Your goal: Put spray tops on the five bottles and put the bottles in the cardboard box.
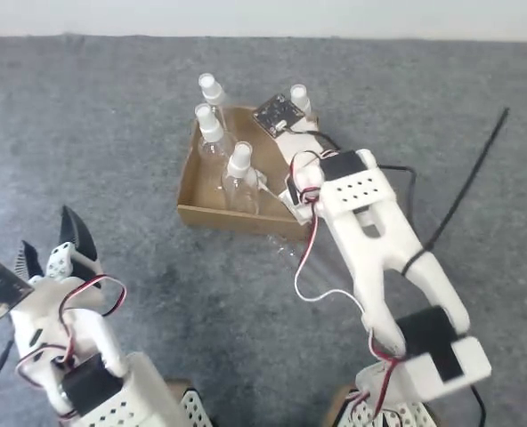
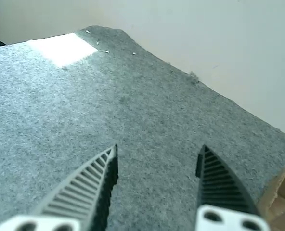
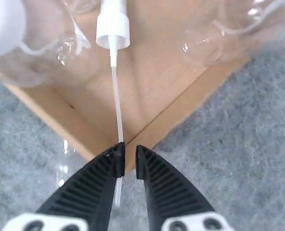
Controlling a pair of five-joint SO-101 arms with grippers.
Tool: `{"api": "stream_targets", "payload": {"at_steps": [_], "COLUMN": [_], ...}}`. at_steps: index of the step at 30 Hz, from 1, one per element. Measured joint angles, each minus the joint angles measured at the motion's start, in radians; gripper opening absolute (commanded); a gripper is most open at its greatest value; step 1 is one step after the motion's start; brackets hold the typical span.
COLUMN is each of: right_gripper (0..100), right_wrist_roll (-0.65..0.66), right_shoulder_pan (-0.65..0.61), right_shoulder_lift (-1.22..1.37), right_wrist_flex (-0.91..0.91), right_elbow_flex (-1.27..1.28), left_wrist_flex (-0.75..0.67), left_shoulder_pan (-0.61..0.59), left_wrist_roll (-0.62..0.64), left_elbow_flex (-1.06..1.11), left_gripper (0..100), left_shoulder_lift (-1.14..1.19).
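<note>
Grey felt cloth is covering the counter [image 1: 112, 133], looking matt and fuzzy. The cardboard box [image 1: 237, 219] is showing dull brown paperboard. The bottles [image 1: 217, 153] are gleaming as clear glossy plastic, the spray top [image 3: 112, 30] as smooth white plastic; the left end effector [image 2: 157, 161] and right end effector [image 3: 128, 159] are showing ribbed matt black plastic

you have a grey, felt-like surface [image 1: 112, 151] running back to a pale wall. directly on it, toward the far middle, sits a shallow brown cardboard box [image 1: 232, 218], open at the top. just outside its near wall something clear and glassy [image 1: 286, 253] lies on the felt, too faint to identify. white arm bases [image 1: 170, 400] stand at the near edge. tiny white specks [image 2: 106, 51] dot the far edge.
</note>
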Motion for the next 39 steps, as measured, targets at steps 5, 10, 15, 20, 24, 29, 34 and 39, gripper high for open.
{"api": "stream_targets", "payload": {"at_steps": [5, 10, 15, 20, 24, 29, 34, 39], "right_gripper": [0.7, 0.6, 0.6, 0.6, 0.6, 0.6, 0.6, 0.6], "right_wrist_roll": [0.002, 0.002, 0.002, 0.002, 0.002, 0.002, 0.0, -0.003], "right_shoulder_pan": [-0.005, -0.003, -0.003, -0.003, 0.018, 0.109, 0.203, 0.287], "right_shoulder_lift": [-0.129, -0.241, -0.33, -0.428, -0.539, -0.713, -0.87, -0.967], "right_wrist_flex": [0.086, 0.17, 0.258, 0.345, 0.356, 0.319, 0.25, 0.187], "right_elbow_flex": [0.0, 0.0, 0.0, 0.017, 0.12, 0.287, 0.448, 0.571], "left_wrist_flex": [0.0, 0.0, 0.0, 0.0, 0.0, 0.0, 0.0, 0.0], "left_shoulder_pan": [0.0, 0.0, 0.0, 0.0, 0.0, 0.0, 0.0, 0.0], "left_wrist_roll": [0.0, 0.0, 0.0, 0.0, 0.0, 0.0, 0.0, 0.0], "left_elbow_flex": [0.0, 0.0, 0.0, 0.0, 0.0, 0.0, 0.0, 0.0], "left_gripper": [25, 25, 25, 25, 25, 25, 25, 25], "left_shoulder_lift": [0.0, 0.0, 0.0, 0.0, 0.0, 0.0, 0.0, 0.0]}}
